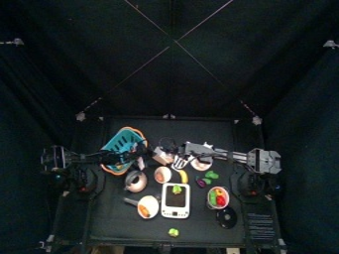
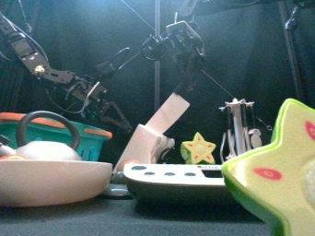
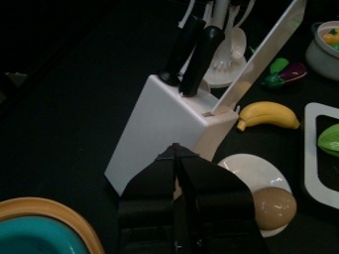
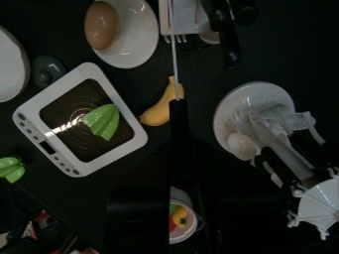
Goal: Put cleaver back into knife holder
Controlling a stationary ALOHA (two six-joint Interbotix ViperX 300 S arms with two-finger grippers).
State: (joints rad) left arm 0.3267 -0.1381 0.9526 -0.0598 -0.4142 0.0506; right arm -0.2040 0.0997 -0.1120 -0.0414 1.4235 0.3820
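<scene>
My left end effector (image 3: 181,164) is beside the white knife holder (image 3: 166,124), the jaws nearly closed. The holder is leaning back on the surface (image 1: 113,223), with dark knife handles (image 3: 199,45) sticking out of its slotted top. At the left edge of the surface, the teal basket (image 2: 55,129) is crowding the back corner, so I am getting little free room there.

Just beside the holder, the cleaver (image 3: 261,55) is rising at a slant, its white blade meeting the holder's top edge at the slots. My right end effector (image 2: 185,46) is clamping the cleaver's handle end from above, jaws closed on it, well clear of the things below. In my right wrist view I am seeing the blade (image 4: 173,74) only as a thin white line running down towards the holder.

Beneath that arm, a yellow banana (image 4: 162,104) and a white tray (image 4: 82,121) holding a green star toy (image 4: 102,119) are lying near the holder's base. Further right, a white round utensil stand (image 4: 272,124) is filling the space near the surface's back middle. The open ground is lying mainly along the back edge, behind holder and utensil stand.
</scene>
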